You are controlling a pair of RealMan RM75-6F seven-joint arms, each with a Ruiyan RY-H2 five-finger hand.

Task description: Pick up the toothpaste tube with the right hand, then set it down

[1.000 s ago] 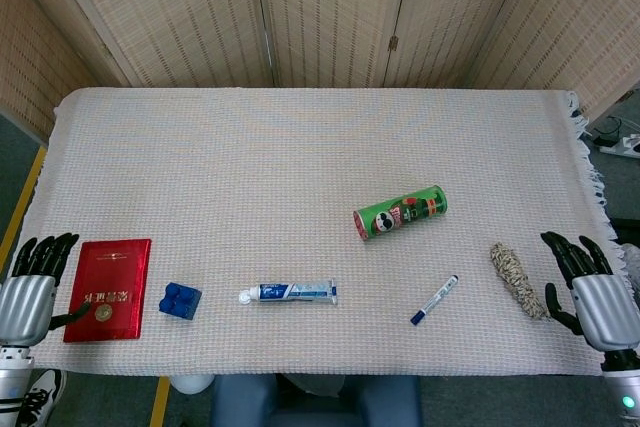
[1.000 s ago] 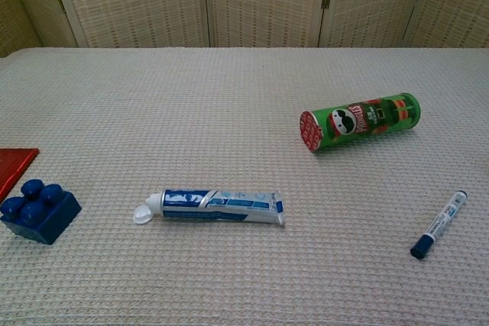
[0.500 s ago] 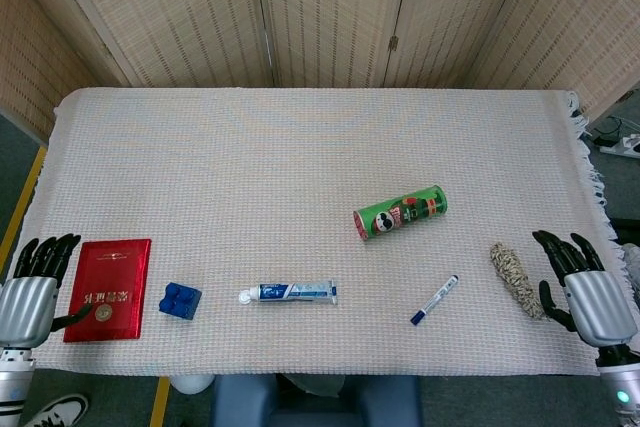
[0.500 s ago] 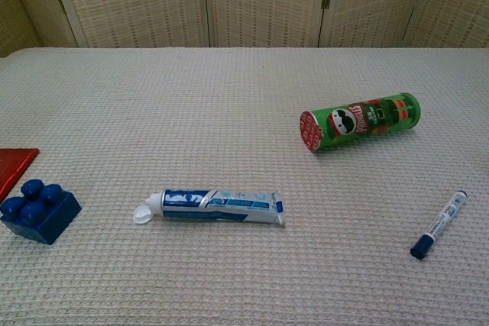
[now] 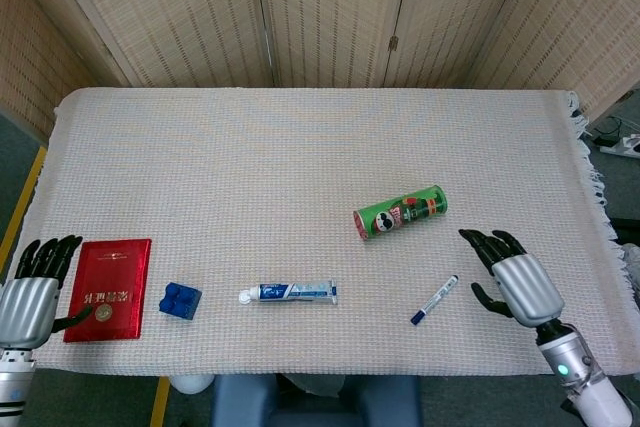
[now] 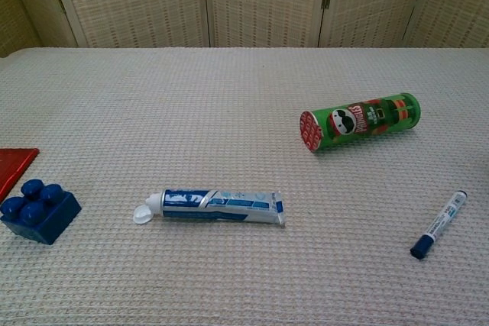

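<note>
We see the white and blue toothpaste tube (image 5: pixel 290 293) lying flat on the table (image 5: pixel 300 157), which is covered by a pale woven cloth, near the front edge and a little left of the middle. Its white round cap (image 6: pixel 142 214) points left and its flat crimped end (image 6: pixel 280 212) points right; blue panels with small print run along the body, clearest in the chest view, and the tube lies almost parallel to the near edge. Nothing touches it. Our right hand (image 5: pixel 515 277) is above the near right part of the table, with its dark fingers (image 5: pixel 487 245) spread and pointing up and to the left, holding nothing, well apart from the tube. Between that hand and the tube lies a white marker pen with a blue cap (image 5: pixel 433 300), set on a slant, just left of the hand. Farther back sits a green cylindrical crisp can with a red end (image 5: pixel 400 212), on its side. Left of the tube is a small blue studded building block (image 5: pixel 180 301), and farther left a flat red booklet with a gold emblem (image 5: pixel 109 289). Our left hand (image 5: pixel 30 292) hovers over the near left corner, fingers straight and apart, gripping nothing, with its thumb reaching over the booklet's left edge.
</note>
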